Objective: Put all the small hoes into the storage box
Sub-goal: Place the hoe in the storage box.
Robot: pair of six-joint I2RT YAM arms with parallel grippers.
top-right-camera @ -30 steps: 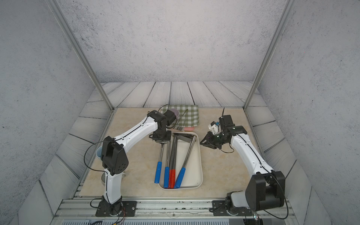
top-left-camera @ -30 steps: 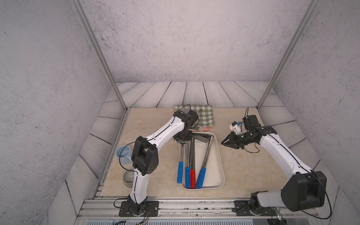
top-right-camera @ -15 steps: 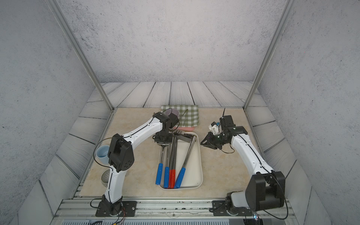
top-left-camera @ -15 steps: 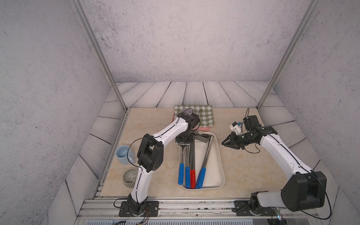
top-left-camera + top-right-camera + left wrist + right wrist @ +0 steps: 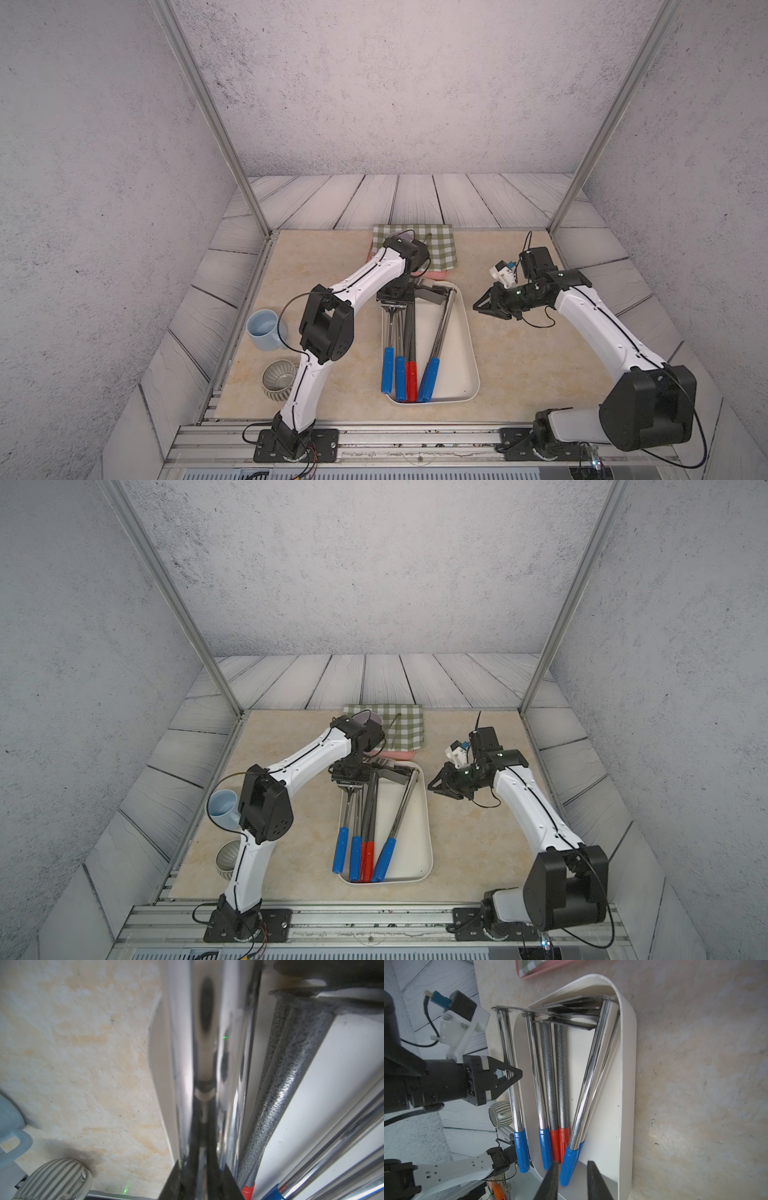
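Left pincer (image 5: 513, 1076) is clamped on the chrome shaft of the small hoe (image 5: 517, 1109). The right wrist view shows it plainly: the fingers are pinched around the shaft, nearer the blade than the blue grip. From above that pinch is lost, because the left pincer (image 5: 392, 301) sits tucked under its own wrist in both top views.

From the pincer the hoe runs back toward the arm's base. It lies along the wall of the storage box (image 5: 627, 1084) on the left pincer's side, with its blue grip at that rim. The left wrist view looks straight down the shaft, with bare table on one side and the box's white wall right beside it. I cannot tell whether the hoe touches the rim.

Right pincer (image 5: 478, 306) hangs spread and empty, with the box between it and the left pincer. Its own view shows two dark fingers (image 5: 596, 1180) apart, holding nothing.

The other hoes (image 5: 556, 1084) lie in the box just beside the held one. Their blades are stacked at the end by the left pincer, and one chrome shaft is close alongside. Past that end are a checked cloth (image 5: 415, 245) and a pink tray (image 5: 542, 972). Out beyond the left pincer, near its arm, stand a blue mug (image 5: 264, 330) and a ribbed bowl (image 5: 279, 380).
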